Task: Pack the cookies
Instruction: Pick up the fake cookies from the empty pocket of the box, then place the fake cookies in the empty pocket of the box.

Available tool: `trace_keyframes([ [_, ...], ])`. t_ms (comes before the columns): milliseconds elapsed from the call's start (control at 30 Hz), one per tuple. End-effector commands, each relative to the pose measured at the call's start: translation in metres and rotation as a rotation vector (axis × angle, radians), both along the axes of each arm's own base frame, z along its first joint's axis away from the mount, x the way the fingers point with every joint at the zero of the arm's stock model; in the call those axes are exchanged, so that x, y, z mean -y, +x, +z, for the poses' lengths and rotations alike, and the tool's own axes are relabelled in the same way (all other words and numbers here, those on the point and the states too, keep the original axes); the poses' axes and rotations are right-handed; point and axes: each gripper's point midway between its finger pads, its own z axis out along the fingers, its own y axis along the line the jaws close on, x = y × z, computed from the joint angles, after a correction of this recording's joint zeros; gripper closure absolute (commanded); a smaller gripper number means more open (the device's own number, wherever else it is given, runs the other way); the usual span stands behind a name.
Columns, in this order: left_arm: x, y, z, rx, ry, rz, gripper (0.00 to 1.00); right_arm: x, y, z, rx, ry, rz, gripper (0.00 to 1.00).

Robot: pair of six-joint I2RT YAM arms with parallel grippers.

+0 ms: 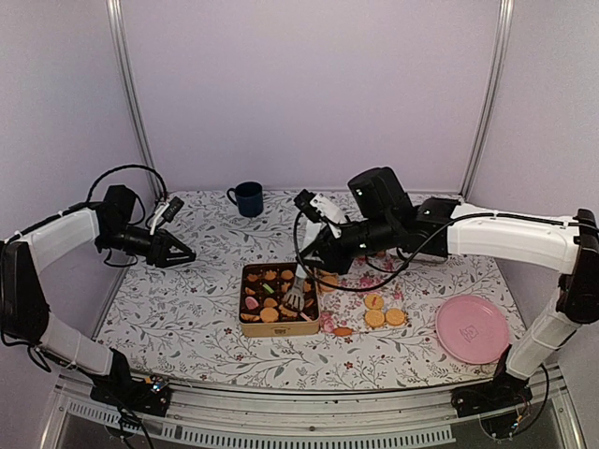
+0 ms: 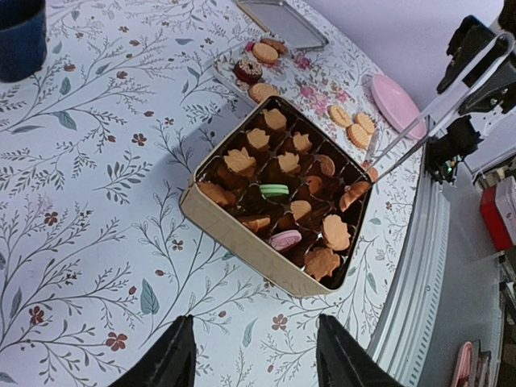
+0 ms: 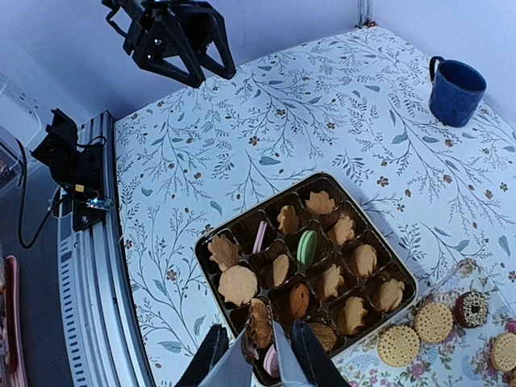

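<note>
A gold tin box [image 1: 245, 292] with a dark divider tray holds several cookies [image 3: 239, 284], mostly golden, one green, some pink. My right gripper [image 3: 261, 348] is shut on metal tongs [image 1: 299, 283], and the tongs pinch a golden cookie [image 3: 260, 321] over the box's near corner compartment. More cookies [image 1: 374, 313] lie loose on a floral mat right of the box. My left gripper [image 1: 180, 253] hangs open above the table left of the box, nothing between its fingers [image 2: 176, 359].
A pink plate [image 1: 471, 327] lies at the right front. A blue mug [image 1: 249, 198] stands at the back. The tin's lid [image 2: 284, 21] lies beyond the loose cookies. Metal rails edge the table.
</note>
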Motion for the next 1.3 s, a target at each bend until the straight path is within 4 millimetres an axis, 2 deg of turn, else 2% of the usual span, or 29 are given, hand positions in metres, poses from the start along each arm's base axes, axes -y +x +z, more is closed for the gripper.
trace_keyframes([
  [0,-0.002,-0.001,0.003,0.021,-0.011,0.000,0.49,0.008,0.003,0.035,0.040,0.092,-0.100,1.00],
  [433,-0.001,0.000,0.006,0.031,-0.020,-0.003,0.49,0.003,-0.005,0.006,0.024,0.011,-0.248,1.00],
  [733,-0.001,0.000,0.005,0.032,-0.018,-0.006,0.49,-0.002,-0.002,-0.001,0.027,-0.031,-0.288,0.99],
  [900,-0.001,-0.001,0.004,0.032,-0.018,-0.007,0.49,-0.004,-0.002,0.005,0.038,-0.021,-0.292,0.83],
  [1000,-0.001,-0.001,0.004,0.035,-0.016,-0.008,0.49,-0.004,0.000,0.014,0.055,0.003,-0.298,0.73],
  [1100,-0.001,-0.001,0.005,0.037,-0.020,-0.009,0.49,-0.003,0.000,0.026,0.069,0.031,-0.302,0.69],
  [1267,0.000,-0.001,0.006,0.037,-0.025,-0.010,0.49,-0.004,0.000,0.034,0.078,0.051,-0.300,0.67],
])
